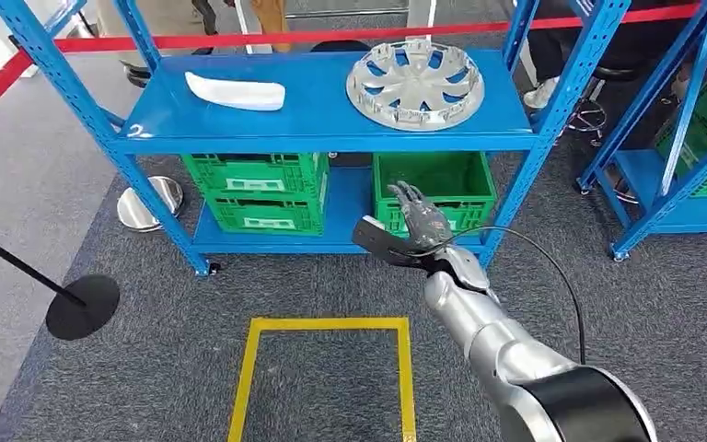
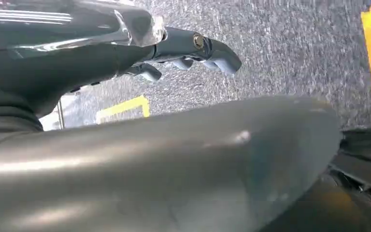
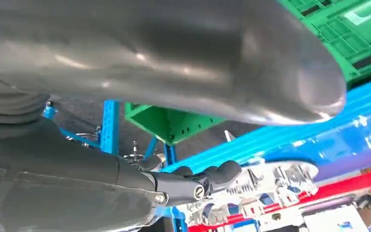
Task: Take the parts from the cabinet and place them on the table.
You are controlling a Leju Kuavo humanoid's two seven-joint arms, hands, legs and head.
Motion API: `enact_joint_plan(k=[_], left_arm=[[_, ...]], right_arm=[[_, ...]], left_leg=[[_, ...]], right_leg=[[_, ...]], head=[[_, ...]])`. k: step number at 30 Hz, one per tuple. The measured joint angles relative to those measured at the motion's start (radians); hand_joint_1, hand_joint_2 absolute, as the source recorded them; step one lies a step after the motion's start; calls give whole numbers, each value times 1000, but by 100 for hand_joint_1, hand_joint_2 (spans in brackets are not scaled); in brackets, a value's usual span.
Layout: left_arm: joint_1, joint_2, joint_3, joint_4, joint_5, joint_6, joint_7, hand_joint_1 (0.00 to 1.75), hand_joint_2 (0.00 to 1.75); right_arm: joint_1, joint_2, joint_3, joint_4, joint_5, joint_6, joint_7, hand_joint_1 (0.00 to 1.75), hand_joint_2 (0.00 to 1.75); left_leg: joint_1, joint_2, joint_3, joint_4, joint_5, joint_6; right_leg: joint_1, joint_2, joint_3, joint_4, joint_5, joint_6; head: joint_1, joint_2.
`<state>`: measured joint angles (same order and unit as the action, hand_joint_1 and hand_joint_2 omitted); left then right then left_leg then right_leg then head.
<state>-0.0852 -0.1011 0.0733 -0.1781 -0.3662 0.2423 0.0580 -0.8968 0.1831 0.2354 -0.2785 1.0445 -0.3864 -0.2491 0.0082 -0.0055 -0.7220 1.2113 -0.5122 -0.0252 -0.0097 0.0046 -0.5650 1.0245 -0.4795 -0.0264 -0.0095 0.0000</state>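
Blue metal shelving (image 1: 322,129) stands ahead of the robot on grey carpet, seen from the head view. Far to the left of the raised right hand, a black round stand base (image 1: 82,306) sits on the carpet, and a silver disc (image 1: 150,201) lies by the rack's left leg. Up and to the left of the hand, a white curved part (image 1: 236,91) lies flat on the top shelf. Below it, on the lower shelf and level with the hand, sit stacked green crates (image 1: 260,191). On the floor nearer the robot than the hand, a yellow tape rectangle (image 1: 324,324) is marked out. The right hand (image 1: 421,224) is held up in front of the lower shelf, its fingers (image 1: 411,196) apart and only slightly curled, holding nothing. Directly behind it sits another green crate (image 1: 434,184). Above the hand, on the top shelf, a silver wheel cover (image 1: 415,85) lies flat, well apart from the white part. In the left wrist view, the left hand (image 2: 188,50) hangs over the carpet with its fingers loosely extended and nothing in them.
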Motion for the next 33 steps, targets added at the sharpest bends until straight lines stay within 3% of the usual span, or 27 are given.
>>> enact_joint_plan(k=[2,3,4,5,8,9,11,12,13,14,15,17,18,19,22,23,24,25,27,28,29,30,32,33], left_arm=[[-7,8,15,0,13,9,-15,0,0],[-12,10,24,0,18,10,-23,0,0],[-20,13,30,-1,21,13,-30,0,0],[-24,16,35,-2,22,17,-33,0,0],[-26,24,47,-2,22,18,-37,0,0],[-28,26,48,-2,18,18,-38,0,0],[-30,28,50,-2,9,17,-37,0,0],[-29,31,50,-2,6,16,-32,0,0],[-28,33,50,-2,2,16,-27,0,0],[-25,35,50,-2,-2,14,-21,0,0],[-22,38,50,-2,-6,9,-14,0,0],[-20,39,49,-2,-14,1,-5,0,0],[-19,39,49,0,-21,-5,2,0,0],[-20,40,48,0,-24,-10,6,0,0],[-17,36,47,0,-37,-23,16,0,0],[-16,38,47,0,-44,-24,20,0,0],[-16,36,46,0,-49,-25,23,0,0],[-17,34,46,0,-53,-27,25,0,0],[-17,33,42,0,-57,-35,28,0,0],[-17,31,40,0,-62,-40,31,0,0],[-16,30,38,0,-63,-45,32,0,0],[-16,29,37,0,-63,-45,33,0,0],[-19,27,32,0,-64,-46,33,0,0],[-20,26,32,0,-65,-47,33,0,0]], right_arm=[[-2,6,-3,0,-4,1,-12,0,0],[-5,10,-5,0,-6,2,-17,0,0],[-10,14,-6,-1,-6,4,-19,0,0],[-10,17,-7,-1,-6,8,-19,0,0],[-17,28,-9,-4,-10,10,-17,0,0],[-23,30,-10,-4,-10,10,-17,0,0],[-24,30,-14,-4,-13,10,-16,0,0],[-20,30,-16,-4,-15,10,-16,0,0],[-15,29,-18,-4,-16,11,-16,0,0],[-11,27,-18,-4,-16,12,-16,0,0],[-10,26,-19,-4,-16,17,-16,0,0],[-13,20,-21,-4,-5,21,-8,0,0],[-14,14,-21,-3,11,21,4,0,0],[-17,12,-20,-2,22,24,12,0,0],[-21,-7,-13,-2,61,25,48,0,0],[-22,-12,-10,-4,68,27,54,0,0],[-28,-18,-7,-4,71,27,55,0,0],[-33,-21,-6,-4,71,28,56,0,0],[-33,-29,-5,-3,66,32,58,0,0],[-30,-35,-5,-3,65,32,58,0,0],[-28,-39,-5,-3,65,33,58,0,0],[-28,-42,-5,-3,64,33,57,0,0],[-30,-48,-5,-3,65,33,57,0,0],[-31,-50,-5,-3,64,33,57,0,0]], left_leg=[[0,2,64,-175,120,3],[-5,3,70,-190,87,6],[-8,6,80,-198,63,15],[-9,5,81,-201,89,22],[-1,5,95,-208,85,37],[0,5,99,-208,79,45],[-1,4,106,-208,69,53],[-1,2,110,-208,64,55],[-2,-1,118,-208,58,55],[-2,-3,128,-208,50,54],[-4,-5,141,-208,42,53],[-7,-7,166,-208,23,50],[-9,-8,167,-207,15,45],[-13,-11,166,-204,11,38],[-10,-8,170,-212,5,23],[-7,-6,167,-208,-2,18],[-8,-3,157,-176,-17,12],[-4,-3,123,-113,-44,8],[2,-1,24,50,-95,-1],[4,0,-13,96,-95,-3],[5,0,-24,90,-71,-4],[6,1,-11,42,-29,-4],[7,1,64,-137,79,-3],[7,2,92,-197,93,-2]], right_leg=[[0,0,24,-1,-17,6],[4,0,29,-1,-22,12],[5,1,22,-1,-26,18],[6,1,23,-1,-33,25],[4,0,29,5,-49,41],[3,0,6,54,-67,46],[3,0,-96,222,-124,53],[3,0,-144,295,-139,55],[3,0,-176,328,-132,54],[3,0,-184,313,-101,50],[3,0,-168,252,-48,45],[6,0,-105,65,74,29],[11,-2,-87,27,79,21],[12,-1,-75,-3,64,22],[14,3,-73,-2,59,12],[3,3,-62,-9,60,9],[1,2,-54,-11,55,2],[0,3,-51,-11,52,-2],[0,3,-44,-11,44,-3],[0,3,-41,-11,40,-2],[-1,3,-35,-11,36,0],[-2,4,-28,-11,31,2],[-6,4,-8,-11,19,10],[-6,4,-3,-11,13,17]], head=[[0,0],[2,0],[-2,0],[1,0],[0,0],[3,0],[2,0],[3,0],[3,0],[3,0],[3,0],[3,0],[2,0],[0,0],[-1,0],[-1,0],[-6,0],[-8,0],[-7,0],[-9,0],[-7,0],[-8,0],[-9,0],[-8,0]])
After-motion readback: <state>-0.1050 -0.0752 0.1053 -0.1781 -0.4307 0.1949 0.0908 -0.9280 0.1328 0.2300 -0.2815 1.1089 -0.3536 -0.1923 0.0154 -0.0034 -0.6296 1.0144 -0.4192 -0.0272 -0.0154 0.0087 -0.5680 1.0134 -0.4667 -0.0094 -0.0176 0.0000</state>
